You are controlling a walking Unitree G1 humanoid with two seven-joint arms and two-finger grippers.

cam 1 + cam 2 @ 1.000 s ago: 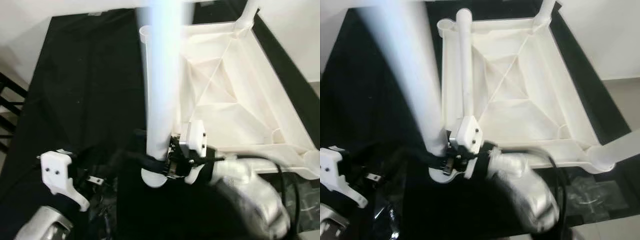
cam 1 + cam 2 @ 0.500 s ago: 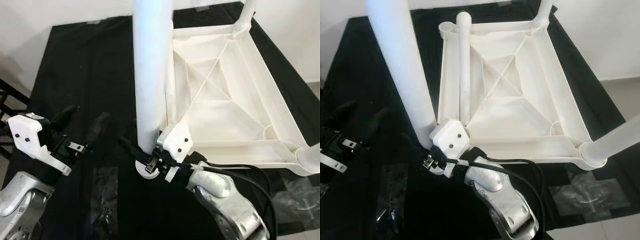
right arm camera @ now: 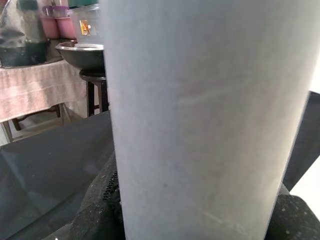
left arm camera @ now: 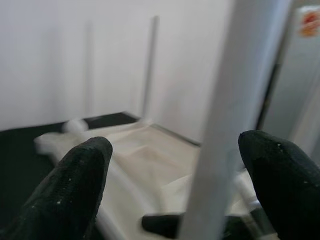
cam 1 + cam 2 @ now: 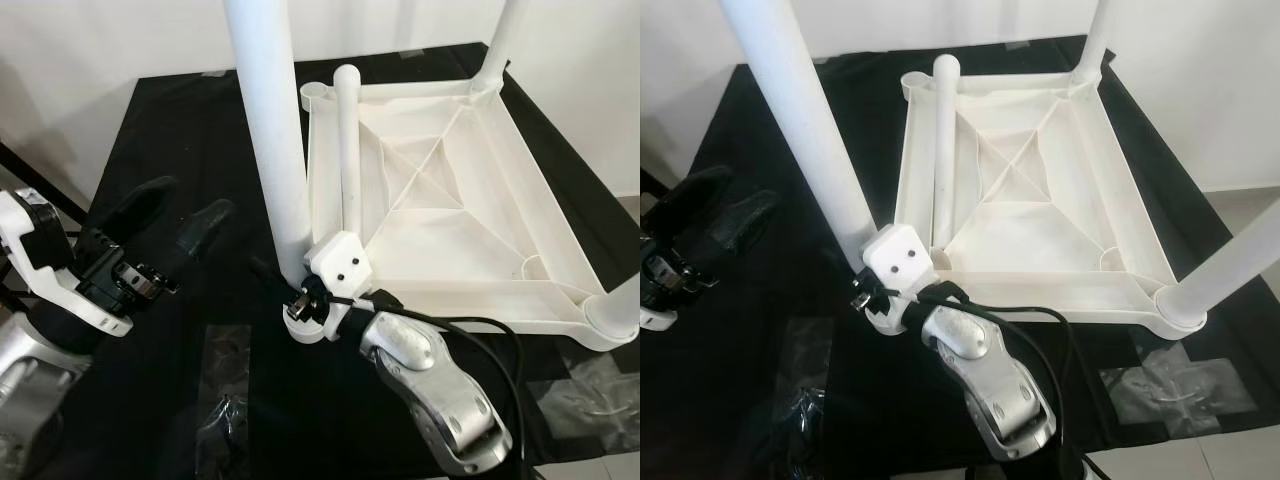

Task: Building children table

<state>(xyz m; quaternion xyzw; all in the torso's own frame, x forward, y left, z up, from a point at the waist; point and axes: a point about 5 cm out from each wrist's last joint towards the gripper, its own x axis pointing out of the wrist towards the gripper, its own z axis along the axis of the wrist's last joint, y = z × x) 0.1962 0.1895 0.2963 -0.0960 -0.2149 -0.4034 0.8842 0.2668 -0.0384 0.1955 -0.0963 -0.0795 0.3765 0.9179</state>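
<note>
Right gripper [image 5: 297,300] jaws clamp leg [image 5: 268,140] base, apparently seating it at tabletop [image 5: 470,220] near corner | left gripper [image 5: 170,225] jaws wide, empty, rising beside.

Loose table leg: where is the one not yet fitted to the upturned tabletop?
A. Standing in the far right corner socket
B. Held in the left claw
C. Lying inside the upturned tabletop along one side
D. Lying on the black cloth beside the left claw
C. The loose table leg lies inside the upturned tabletop along its left wall, while the right claw grips the base of another, upright leg and the left claw is open.
</note>
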